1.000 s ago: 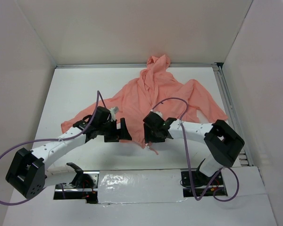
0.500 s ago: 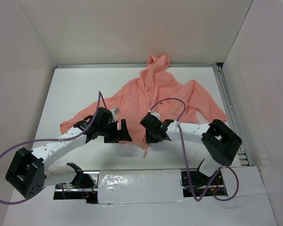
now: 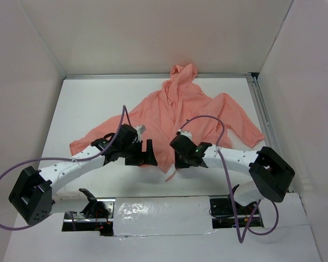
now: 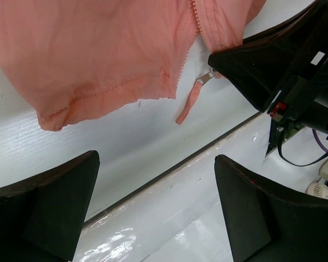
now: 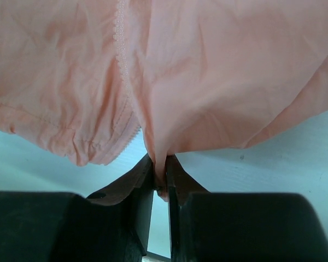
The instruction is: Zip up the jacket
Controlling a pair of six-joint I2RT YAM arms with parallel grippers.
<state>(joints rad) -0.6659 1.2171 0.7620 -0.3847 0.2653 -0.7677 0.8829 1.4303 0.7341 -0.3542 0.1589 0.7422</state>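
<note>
The salmon-pink jacket [image 3: 175, 112] lies spread on the white table, hood at the far edge. My right gripper [image 3: 179, 161] is shut on the jacket's bottom hem beside the zipper; the right wrist view shows pink fabric [image 5: 218, 82] pinched between the fingers [image 5: 177, 180]. My left gripper [image 3: 149, 154] is open and empty, hovering just left of the hem. In the left wrist view the zipper teeth [image 4: 199, 27], the metal slider [image 4: 206, 77] with its pink pull tab [image 4: 187, 103] hang off the hem, right next to the right gripper's black finger [image 4: 251, 71].
White walls enclose the table [image 3: 87, 103] on three sides. A metal rail [image 3: 265, 125] runs along the right edge. A glossy taped strip [image 3: 158, 210] lies at the near edge between the arm bases. Purple cables loop over both arms.
Both arms have shifted right. The right gripper has closed on the bottom hem; the left gripper has followed toward the hem, still open.
</note>
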